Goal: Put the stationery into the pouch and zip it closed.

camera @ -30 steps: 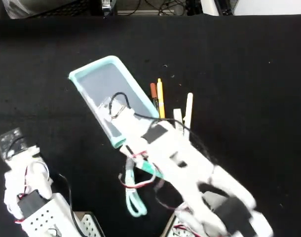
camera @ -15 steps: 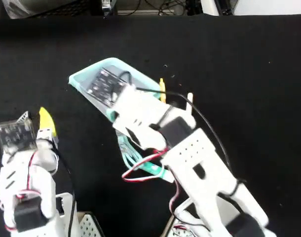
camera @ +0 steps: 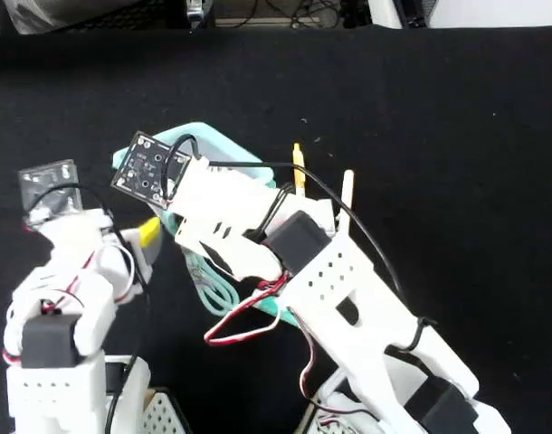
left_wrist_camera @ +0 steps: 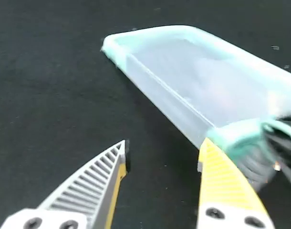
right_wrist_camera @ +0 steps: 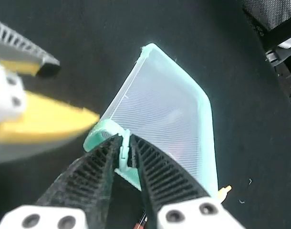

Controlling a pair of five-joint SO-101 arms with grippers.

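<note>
The right gripper (right_wrist_camera: 126,143) has its black jaws clenched on the teal zipper end (right_wrist_camera: 105,131) of the pouch (right_wrist_camera: 160,109). The left gripper (left_wrist_camera: 165,142) stands released, its grey and yellow fingers spread wide, the yellow one just beside that same end. The clear, teal-edged pouch is held up off the black table (camera: 457,136) by that end. Beside it, a yellow pen (camera: 298,165) and a white pen (camera: 347,192) lie on the table, partly hidden by the right arm.
</note>
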